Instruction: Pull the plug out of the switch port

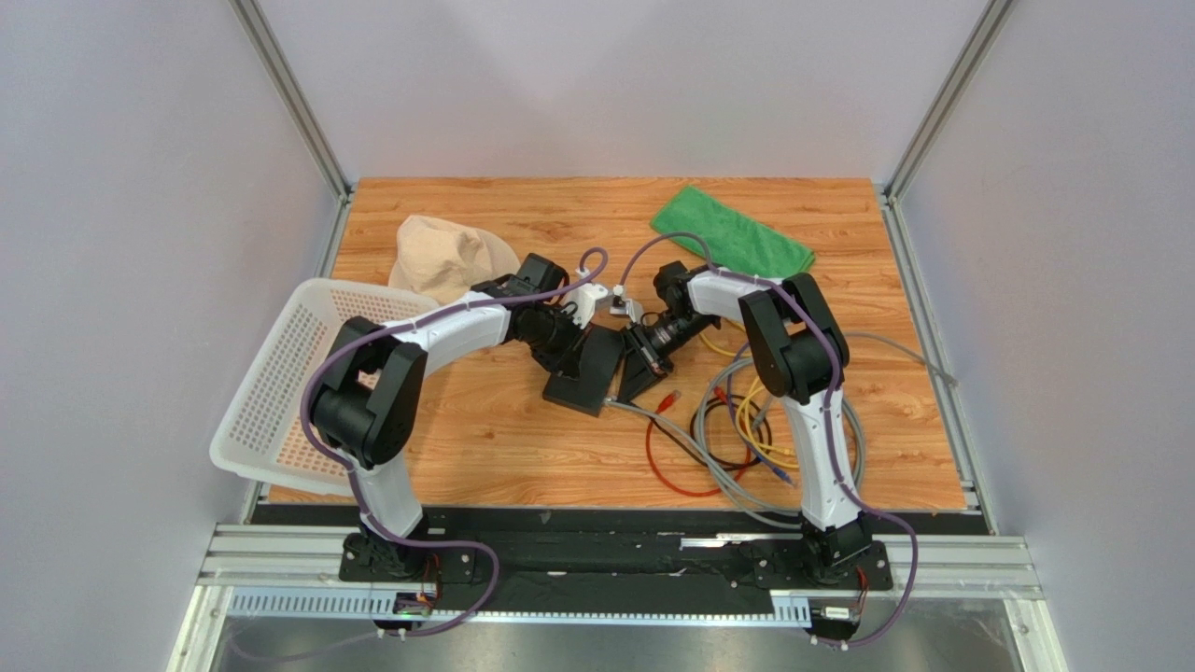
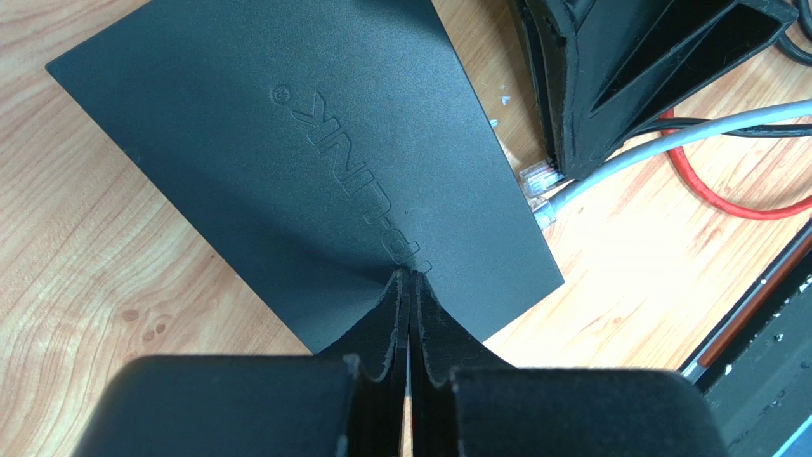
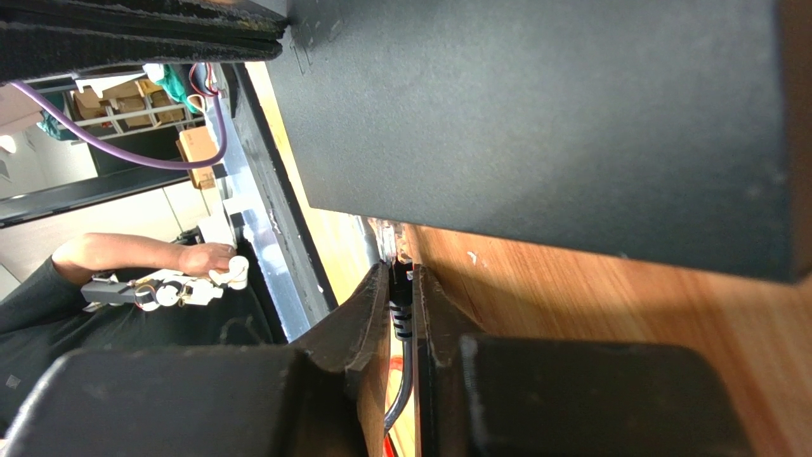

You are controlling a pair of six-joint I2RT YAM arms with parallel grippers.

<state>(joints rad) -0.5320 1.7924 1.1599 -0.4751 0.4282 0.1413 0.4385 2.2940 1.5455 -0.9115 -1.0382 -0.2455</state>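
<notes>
Wooden tabletop (image 1: 477, 434) under white walls, and both arms are in over the middle. The switch (image 2: 286, 171) lies flat near the centre, lettered top up, between the two wrists.

Left pincer (image 2: 410, 278): fingers fully together, nothing between them, tips planted on the switch's top near one corner.

Right pincer (image 3: 402, 276) is low at the switch's edge, nearly closed, its fingers pinching the black plug (image 3: 400, 309), whose cable hangs down between them. The plug's tip sits right at the switch's side. Whether it is seated in the port or just clear of it, I cannot tell from here.

Beside that same edge, a grey cable (image 2: 667, 138) ends in a clear connector plugged into the switch's side, with a red cable (image 2: 724, 190) looping past it.

Over on the left a white basket (image 1: 281, 378) tilts at the table's edge, a beige hat (image 1: 442, 256) lies behind it, and a green cloth (image 1: 730, 231) lies at the back.
</notes>
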